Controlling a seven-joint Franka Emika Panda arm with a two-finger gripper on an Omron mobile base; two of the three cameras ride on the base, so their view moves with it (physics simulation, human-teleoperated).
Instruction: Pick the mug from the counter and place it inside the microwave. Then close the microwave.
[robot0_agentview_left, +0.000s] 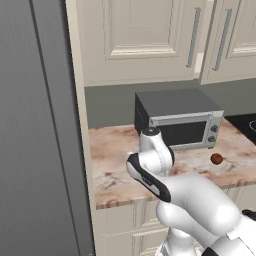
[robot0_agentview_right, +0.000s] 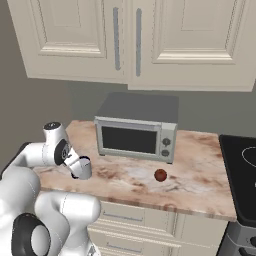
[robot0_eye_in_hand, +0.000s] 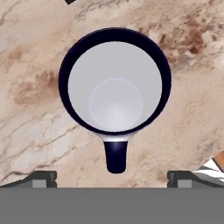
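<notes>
The mug stands upright on the counter, seen from straight above: silvery inside, dark rim, dark handle pointing toward the bottom of the hand view. My gripper hovers over it, open, its fingertips wide apart on either side of the handle with nothing between them. In the right base view the mug sits near the left end of the counter, just below my hand. The microwave is out of view.
A dark grey toaster oven with a silver-framed front stands at the back of the counter. A small reddish-brown ball lies in front of it. A black stovetop lies to the right, and a tall grey panel rises on the left.
</notes>
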